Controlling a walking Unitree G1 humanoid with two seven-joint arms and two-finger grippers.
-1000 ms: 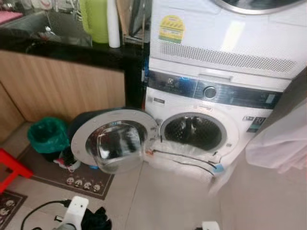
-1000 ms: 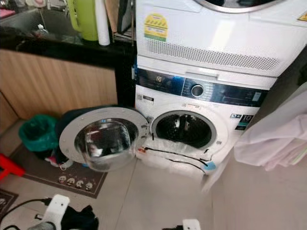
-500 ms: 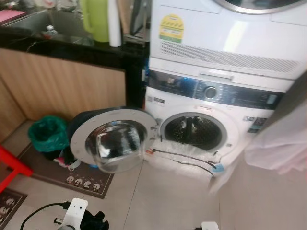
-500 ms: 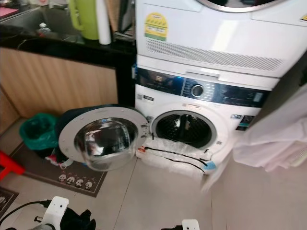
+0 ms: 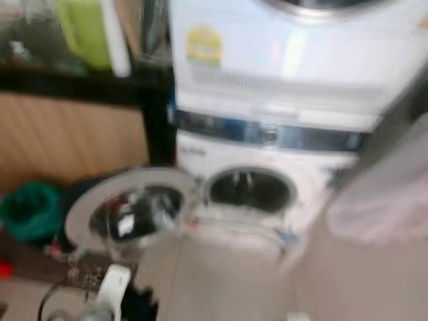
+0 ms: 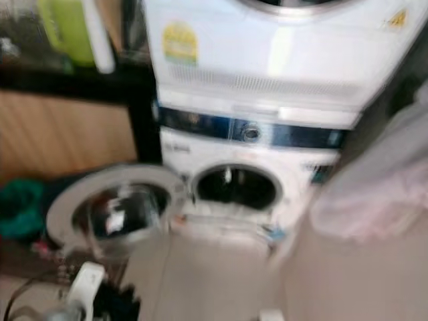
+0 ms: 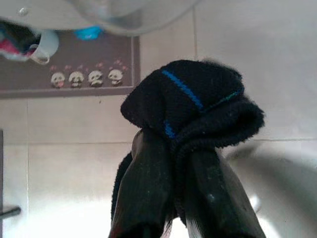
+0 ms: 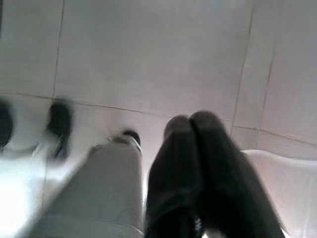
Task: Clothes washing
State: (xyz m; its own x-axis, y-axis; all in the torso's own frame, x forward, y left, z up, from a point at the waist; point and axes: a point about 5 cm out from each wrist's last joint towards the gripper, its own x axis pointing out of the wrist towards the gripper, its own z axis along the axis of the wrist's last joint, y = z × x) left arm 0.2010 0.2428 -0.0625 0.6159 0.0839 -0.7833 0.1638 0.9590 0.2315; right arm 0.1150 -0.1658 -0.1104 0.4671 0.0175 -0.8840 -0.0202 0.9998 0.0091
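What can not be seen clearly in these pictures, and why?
- Washer panel: head views are motion-blurred, so dial and display are unreadable.
- Drum opening: dark and blurred; contents cannot be told.
- Yellow sticker: text is smeared.
- Dark sock: bunched in the left hand; its full shape is hidden.
- Upper machine door: cut off by the top edge.
- Right hand: blurred above floor tiles.

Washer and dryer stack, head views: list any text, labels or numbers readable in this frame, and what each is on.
Nothing is legible; the head views are motion-blurred.
Yellow sticker on the upper machine: print unreadable.
Washer control panel: markings smeared.
Yellow triangle sign, upper machine: symbol unreadable.
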